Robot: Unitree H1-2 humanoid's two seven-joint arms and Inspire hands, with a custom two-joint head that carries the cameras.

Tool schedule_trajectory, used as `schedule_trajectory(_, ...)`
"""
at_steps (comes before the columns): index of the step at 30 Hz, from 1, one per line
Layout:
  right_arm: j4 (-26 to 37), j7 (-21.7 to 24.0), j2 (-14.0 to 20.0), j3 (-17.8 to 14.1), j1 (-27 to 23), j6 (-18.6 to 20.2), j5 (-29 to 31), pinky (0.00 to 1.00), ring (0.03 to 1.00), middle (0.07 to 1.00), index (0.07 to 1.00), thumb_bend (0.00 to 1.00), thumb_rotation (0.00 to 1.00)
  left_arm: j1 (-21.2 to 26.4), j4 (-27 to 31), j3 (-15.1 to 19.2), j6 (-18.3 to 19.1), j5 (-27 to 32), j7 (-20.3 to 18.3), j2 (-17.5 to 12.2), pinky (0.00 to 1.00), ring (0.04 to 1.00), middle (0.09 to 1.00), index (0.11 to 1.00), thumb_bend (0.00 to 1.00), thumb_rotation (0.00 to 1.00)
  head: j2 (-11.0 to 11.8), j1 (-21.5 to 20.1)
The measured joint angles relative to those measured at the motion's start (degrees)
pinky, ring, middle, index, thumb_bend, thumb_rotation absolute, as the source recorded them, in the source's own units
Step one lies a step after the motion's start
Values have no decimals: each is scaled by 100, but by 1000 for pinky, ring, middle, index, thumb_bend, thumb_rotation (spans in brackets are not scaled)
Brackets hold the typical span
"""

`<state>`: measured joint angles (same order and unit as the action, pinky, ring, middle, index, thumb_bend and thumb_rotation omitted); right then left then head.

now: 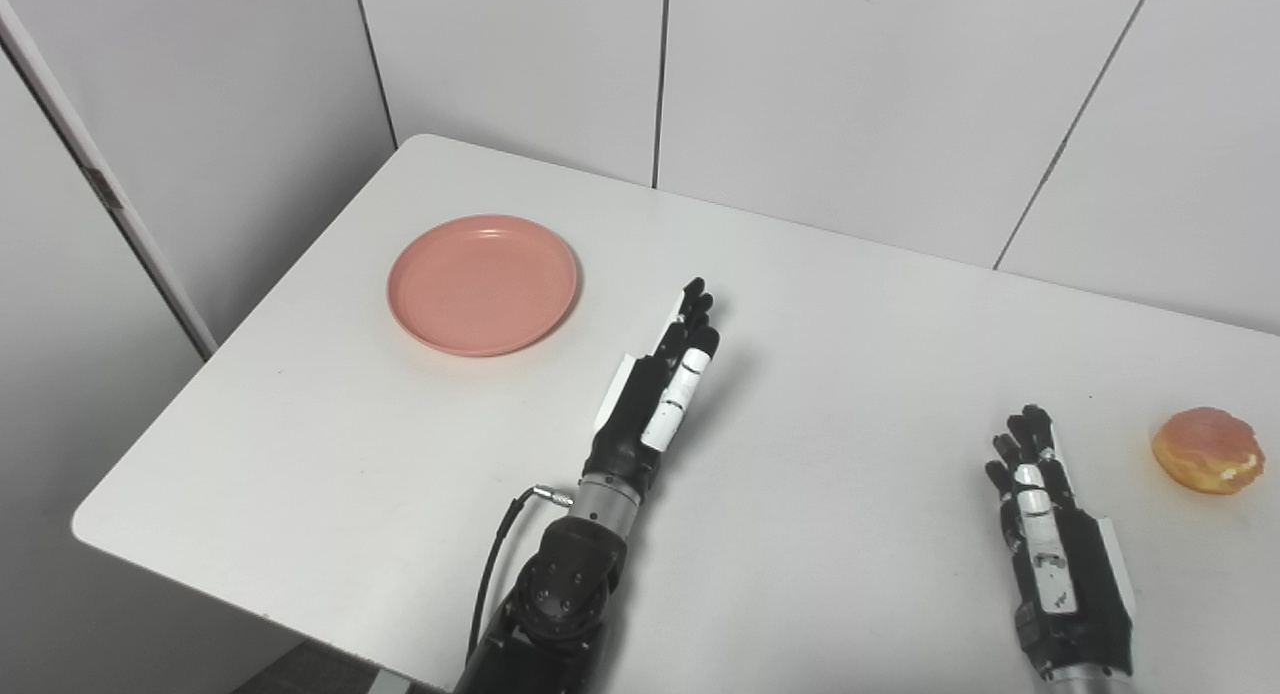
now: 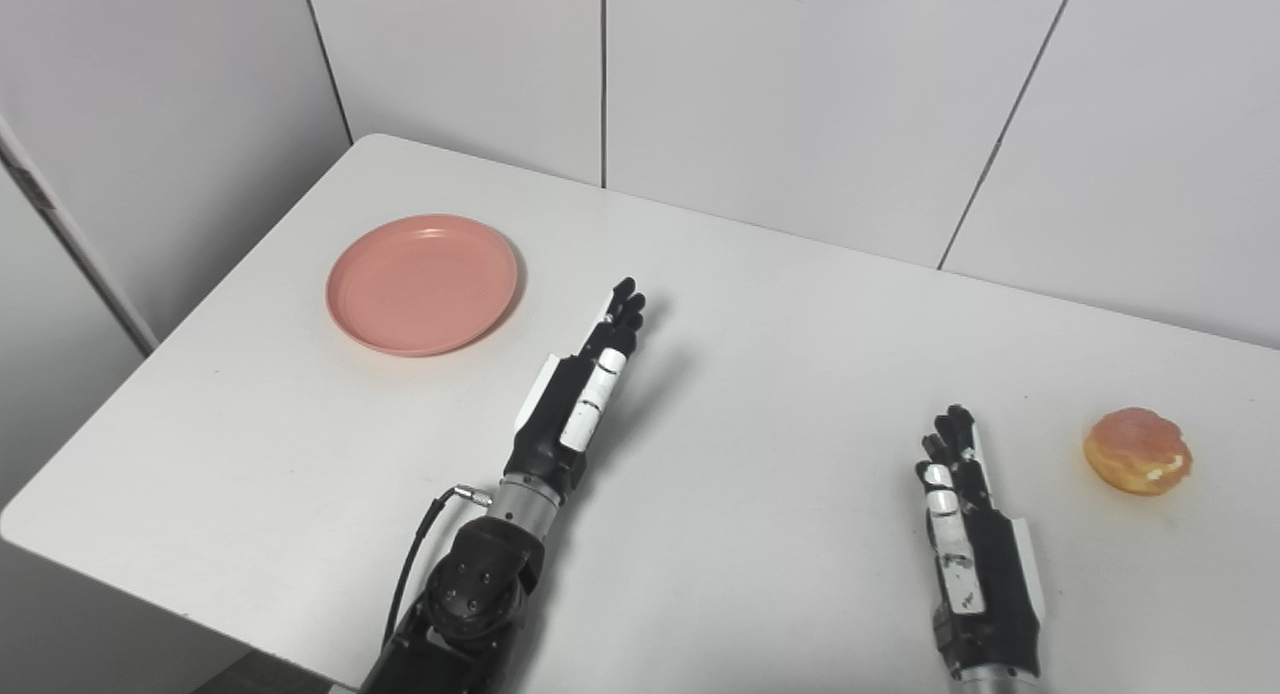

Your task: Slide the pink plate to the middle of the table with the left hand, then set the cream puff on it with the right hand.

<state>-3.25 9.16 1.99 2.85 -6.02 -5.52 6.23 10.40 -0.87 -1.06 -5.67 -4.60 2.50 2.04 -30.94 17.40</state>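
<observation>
My left hand (image 1: pixel 660 379) hovers empty, fingers straight, right of the pink plate (image 1: pixel 483 284) at the desk's (image 1: pixel 300 444) far left. It looks stiff, light and slidable by its rim. My right hand (image 1: pixel 1050 534), also empty, waits beside the soft, crushable cream puff (image 1: pixel 1207 450).

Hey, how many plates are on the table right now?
1. The round pink plastic plate lies empty at the white table's far left, beyond the open left hand. Nothing appears to hide another.
</observation>
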Motion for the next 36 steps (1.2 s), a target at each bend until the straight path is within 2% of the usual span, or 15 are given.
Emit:
schedule_trajectory(6,-3,-1,-5,3,-10,-6,-28,1000,1000,1000,1000,624,857,285,217,235,96,205,-3,-125,1000,979,975,972,754,1000,9,0)
schedule_trajectory(9,-24,-1,-4,-1,-24,-13,-29,1000,1000,1000,1000,627,848,344,272,461,165,376,1,-166,956,927,921,923,772,1000,9,0)
schedule_trajectory(15,-26,-63,-45,-19,-26,-25,-70,1000,1000,1000,1000,626,858,474,347,919,354,579,109,-353,959,917,901,900,772,1000,-18,-53)
schedule_trajectory(24,-36,-105,-67,-29,-26,-112,-136,1000,1000,1000,1000,601,885,648,-141,1305,83,680,257,-671,982,920,903,895,798,1000,18,-35)
schedule_trajectory(30,-46,-98,-67,-53,-29,-112,-106,1000,1000,1000,1000,609,859,729,-242,1640,-32,693,434,-847,938,869,841,831,805,1000,44,17)
schedule_trajectory(36,-63,-62,-27,-42,-40,-114,-101,1000,1000,1000,1000,604,864,819,-384,1833,-54,688,601,-981,872,816,800,796,808,1000,44,35)
